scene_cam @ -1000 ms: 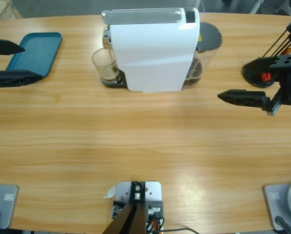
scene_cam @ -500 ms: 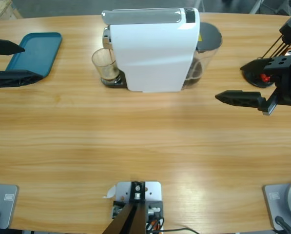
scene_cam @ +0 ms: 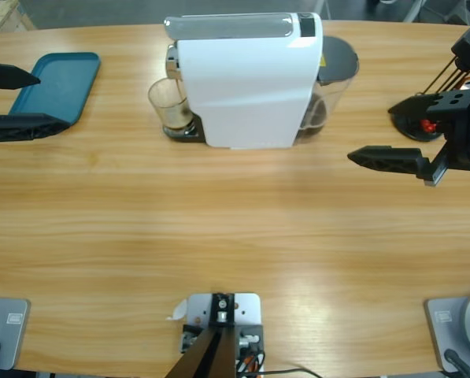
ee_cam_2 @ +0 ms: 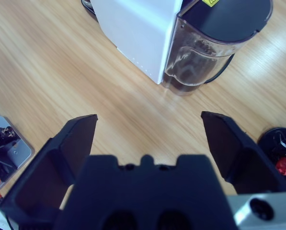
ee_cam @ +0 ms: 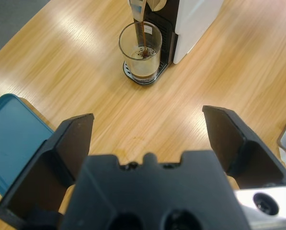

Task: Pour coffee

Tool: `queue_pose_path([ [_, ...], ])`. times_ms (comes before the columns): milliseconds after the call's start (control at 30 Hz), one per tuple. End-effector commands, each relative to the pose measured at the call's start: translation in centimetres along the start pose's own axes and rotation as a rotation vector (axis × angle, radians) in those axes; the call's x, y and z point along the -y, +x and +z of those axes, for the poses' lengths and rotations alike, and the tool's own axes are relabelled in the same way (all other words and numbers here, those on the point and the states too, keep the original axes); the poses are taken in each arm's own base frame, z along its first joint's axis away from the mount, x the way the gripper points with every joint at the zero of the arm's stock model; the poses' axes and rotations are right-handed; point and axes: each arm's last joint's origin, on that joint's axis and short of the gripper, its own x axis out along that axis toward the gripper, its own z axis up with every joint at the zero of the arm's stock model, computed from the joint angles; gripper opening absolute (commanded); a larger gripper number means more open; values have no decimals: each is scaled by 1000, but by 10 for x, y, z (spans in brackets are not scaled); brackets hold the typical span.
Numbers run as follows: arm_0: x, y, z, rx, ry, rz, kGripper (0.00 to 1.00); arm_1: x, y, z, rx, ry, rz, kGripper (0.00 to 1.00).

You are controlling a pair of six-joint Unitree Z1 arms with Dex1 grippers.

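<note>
both hands are spread wide and grip nothing. left hand (scene_cam: 10,100) sits at the desk's left edge in the high view, one black jaw lying over the near corner of a teal tray (scene_cam: 57,85) and the other apart from it toward the tray's far end; in its wrist view (ee_cam: 147,143) the jaws frame bare wood, with the tray's rounded corner (ee_cam: 11,134) low on the left. right hand (scene_cam: 400,142) hovers near the desk's (scene_cam: 235,228) right edge, one jaw pointing toward the middle of the desk, and its wrist view (ee_cam_2: 150,143) looks along open jaws at the back of the white coffee machine (scene_cam: 246,83). a clear glass (ee_cam: 141,51) stands on the machine's small drip grate, right under the spout, and a thin dark stream runs down into it; the coffee (ee_cam: 142,73) lies as a shallow brown layer at the glass's bottom. behind the machine sits a clear water tank (ee_cam_2: 202,57) with a dark lid. a black round holder (ee_cam_2: 279,153) with something red in it rests beside the right hand, at the desk's right end. both hands are well apart from the glass.
</note>
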Motion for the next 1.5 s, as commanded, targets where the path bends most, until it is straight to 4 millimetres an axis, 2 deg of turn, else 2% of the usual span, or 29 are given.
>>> queue_pose_path([
  [33, -1, 9, -12, -39, -13, -8, 997, 1, 8, -2, -28, -5, -12, 1000],
  [1500, -2, 11, -13, -38, -13, -8, 998, 1, 13, 0, -28, -4, -11, 1000],
])
